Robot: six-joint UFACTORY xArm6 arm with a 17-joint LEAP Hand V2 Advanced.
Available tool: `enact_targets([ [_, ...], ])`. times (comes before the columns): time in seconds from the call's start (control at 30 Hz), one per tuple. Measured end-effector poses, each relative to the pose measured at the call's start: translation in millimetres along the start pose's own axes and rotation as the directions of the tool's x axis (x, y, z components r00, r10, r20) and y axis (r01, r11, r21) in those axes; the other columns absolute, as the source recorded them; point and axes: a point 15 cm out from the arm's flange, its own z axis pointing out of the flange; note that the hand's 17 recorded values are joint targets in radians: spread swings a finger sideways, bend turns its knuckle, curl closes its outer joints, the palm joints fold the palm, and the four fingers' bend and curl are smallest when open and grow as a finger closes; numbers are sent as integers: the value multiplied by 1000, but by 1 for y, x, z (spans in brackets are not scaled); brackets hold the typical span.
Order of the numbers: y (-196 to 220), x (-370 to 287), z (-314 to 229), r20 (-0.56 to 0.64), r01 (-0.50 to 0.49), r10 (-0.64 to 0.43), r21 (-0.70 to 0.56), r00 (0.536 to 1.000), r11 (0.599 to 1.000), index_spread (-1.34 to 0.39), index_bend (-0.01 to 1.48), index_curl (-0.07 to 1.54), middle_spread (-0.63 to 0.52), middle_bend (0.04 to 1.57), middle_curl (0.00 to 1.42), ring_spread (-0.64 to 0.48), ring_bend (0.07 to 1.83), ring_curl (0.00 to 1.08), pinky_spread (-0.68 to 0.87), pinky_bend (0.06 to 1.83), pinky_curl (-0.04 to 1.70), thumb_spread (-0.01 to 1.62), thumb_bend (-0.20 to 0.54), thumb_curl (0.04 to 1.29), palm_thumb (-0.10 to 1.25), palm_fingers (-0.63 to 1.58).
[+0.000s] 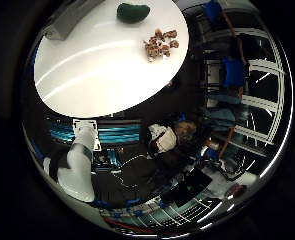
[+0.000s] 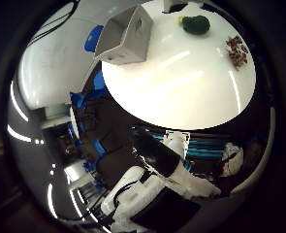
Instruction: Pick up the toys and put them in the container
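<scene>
- On the round white worktop (image 2: 181,92), well apart from the palm: 2 toys and 1 container. The dark green toy (image 2: 196,24) and the brown-and-white toy (image 1: 160,43) lie near each other toward 1 side; the grey open-topped container (image 2: 125,36) stands near the opposite rim.
- Governing relation: both toys appear small in both views, so the hand is judged high and set back from the worktop; the coming move calls for a long approach. Neither toy is in the container.
- Long axis: the green toy is oval, its length roughly along the nearby rim.
- View difference: the thumb-side view shows the whole container; the little-finger-side view shows only its corner.
- Hand: fingers cannot be identified with confidence; open or closed cannot be told.
</scene>
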Motion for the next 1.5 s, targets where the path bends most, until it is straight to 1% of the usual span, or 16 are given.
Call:
enact_targets([
  [0.2,11,34,-3,4,-37,37,11,999,999,-410,180,325,-25,187,310,199,218,233,464,317,270,1248,-15,219,426,298],
  [0.4,2,79,-10,10,-77,77,-4,997,997,-408,167,318,-20,186,308,199,224,238,464,321,276,1241,-15,224,432,282],
  [0.53,-11,117,-8,-9,-105,105,6,994,994,-395,155,300,-10,182,304,199,245,246,464,361,289,1224,-22,221,405,230],
  [0.67,-33,161,4,-54,-113,117,60,992,992,-393,144,280,2,177,300,205,258,252,456,411,305,1134,-29,227,341,147],
  [0.8,-54,200,26,-105,-111,121,92,987,990,-392,145,260,16,191,303,216,264,255,449,455,316,1069,-28,243,324,64],
  [0.97,-82,245,64,-176,-74,90,95,980,993,-390,156,252,24,190,305,220,276,261,438,471,317,1019,-28,259,303,21],
  [1.13,-111,269,99,-194,-47,70,121,979,991,-391,157,255,17,191,310,221,279,263,430,468,314,1009,-25,269,304,10],
  [1.3,-132,284,144,-182,-34,56,118,982,992,-391,159,257,12,189,309,213,279,264,429,470,314,990,-28,276,304,3],
  [1.5,-155,299,156,-212,-26,64,177,975,984,-392,162,263,11,183,302,207,281,265,424,467,312,977,-29,282,313,-7],
])
